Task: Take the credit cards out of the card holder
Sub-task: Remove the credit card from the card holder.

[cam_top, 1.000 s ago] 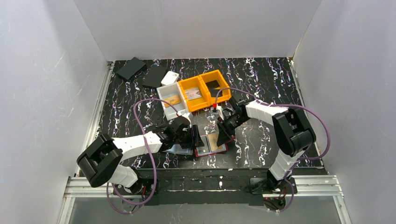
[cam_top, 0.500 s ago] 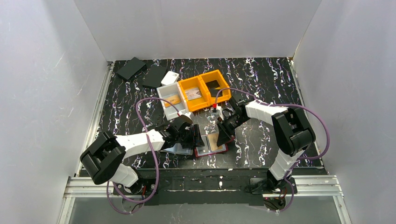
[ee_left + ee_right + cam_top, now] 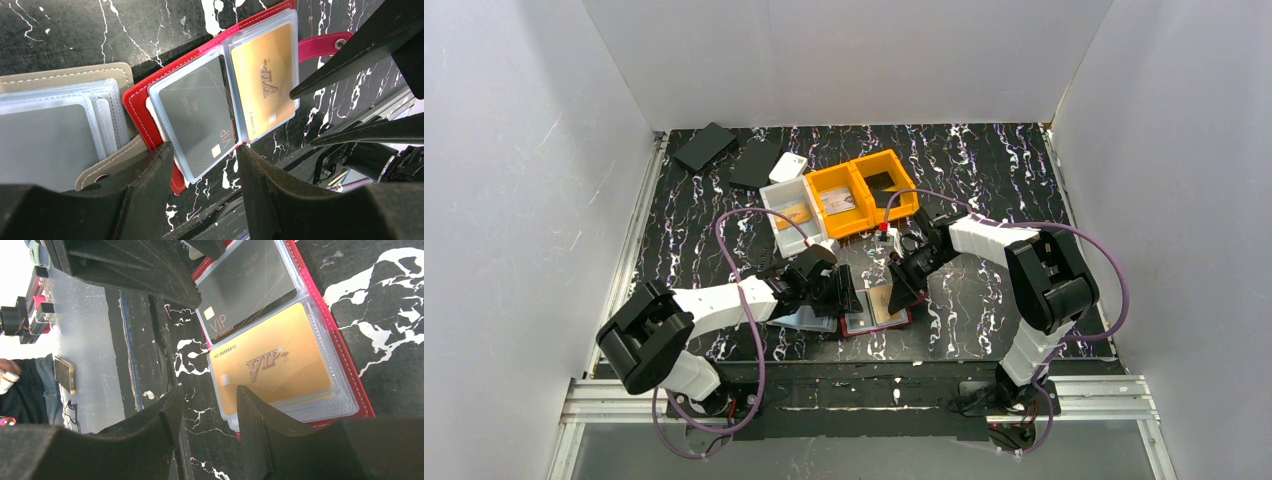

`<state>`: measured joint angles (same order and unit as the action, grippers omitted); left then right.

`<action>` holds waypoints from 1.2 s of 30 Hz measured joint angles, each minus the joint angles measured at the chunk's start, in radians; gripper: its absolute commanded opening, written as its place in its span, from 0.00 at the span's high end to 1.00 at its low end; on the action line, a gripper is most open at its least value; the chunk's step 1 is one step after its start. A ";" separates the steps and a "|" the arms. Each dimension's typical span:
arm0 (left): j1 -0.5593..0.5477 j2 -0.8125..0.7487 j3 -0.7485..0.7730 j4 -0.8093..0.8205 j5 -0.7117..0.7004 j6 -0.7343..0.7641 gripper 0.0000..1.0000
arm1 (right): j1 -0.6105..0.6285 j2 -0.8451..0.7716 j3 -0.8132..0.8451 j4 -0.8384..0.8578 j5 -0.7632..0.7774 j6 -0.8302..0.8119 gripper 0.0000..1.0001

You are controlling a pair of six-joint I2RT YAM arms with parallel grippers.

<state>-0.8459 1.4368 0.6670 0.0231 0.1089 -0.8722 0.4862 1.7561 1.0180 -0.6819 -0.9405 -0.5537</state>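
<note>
The red card holder (image 3: 136,98) lies open and flat at the near edge of the marbled black table (image 3: 994,170), between the two arms. Its clear sleeves show a grey card (image 3: 197,112) on one page and a gold card (image 3: 262,80) on the other, both still tucked inside. A pink snap strap (image 3: 322,42) sticks out from the gold side.

The left gripper (image 3: 205,150) hovers low over the grey page with its fingers parted and nothing clamped between them. The near edge of that sleeve sits right in the gap. The right gripper (image 3: 210,390) reaches in from the other side, fingers likewise spread and holding nothing, and the end of the gold card's sleeve lies just beyond the gap. Whether either finger actually touches the plastic cannot be told.

Just beside the red holder, on the left arm's side and touching it, a beige card holder (image 3: 75,75) lies open too, with its clear sleeves fanned out.

Farther back stands a row of three bins. The white bin (image 3: 771,200) holds a brownish card, the middle orange bin (image 3: 819,185) a pale card, and the far orange bin (image 3: 906,185) a flat black piece.

Beyond them, toward the far left corner, lie two flat black wallets (image 3: 704,146) and a small white object (image 3: 788,166).
</note>
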 measured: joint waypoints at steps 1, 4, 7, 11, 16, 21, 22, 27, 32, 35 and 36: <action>0.000 0.003 0.000 0.008 0.005 0.000 0.53 | 0.000 0.000 0.000 0.000 0.000 0.000 0.48; 0.000 0.015 0.000 0.023 0.016 -0.001 0.53 | 0.000 0.000 0.000 0.000 0.000 0.000 0.48; 0.000 0.016 0.000 0.029 0.022 -0.001 0.53 | 0.000 0.000 0.000 0.000 0.000 0.000 0.48; 0.000 0.020 0.000 0.031 0.024 -0.003 0.51 | 0.000 0.000 0.000 -0.001 0.000 0.000 0.48; 0.000 0.051 0.005 0.033 0.023 -0.017 0.51 | 0.000 0.001 0.000 -0.001 0.000 0.000 0.48; 0.001 0.063 0.006 0.048 0.037 -0.036 0.55 | 0.000 0.001 0.000 -0.001 0.000 0.000 0.48; 0.001 0.063 0.006 0.049 0.038 -0.038 0.57 | 0.000 0.001 0.000 -0.001 0.000 0.000 0.48; 0.001 0.049 0.006 0.048 0.037 -0.047 0.58 | 0.000 0.001 0.000 -0.001 0.000 0.000 0.48; 0.001 0.023 0.006 0.056 0.043 -0.052 0.58 | 0.000 0.001 0.000 -0.001 0.000 0.000 0.48; 0.001 0.023 0.005 0.079 0.057 -0.056 0.58 | 0.000 0.001 0.000 -0.001 0.000 0.000 0.48; 0.001 0.023 0.005 0.090 0.063 -0.060 0.60 | 0.000 0.001 0.000 -0.001 0.000 0.000 0.48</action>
<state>-0.8452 1.4593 0.6724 0.1131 0.1722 -0.9321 0.4862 1.7569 1.0180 -0.6830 -0.9409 -0.5541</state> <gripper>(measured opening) 0.423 0.523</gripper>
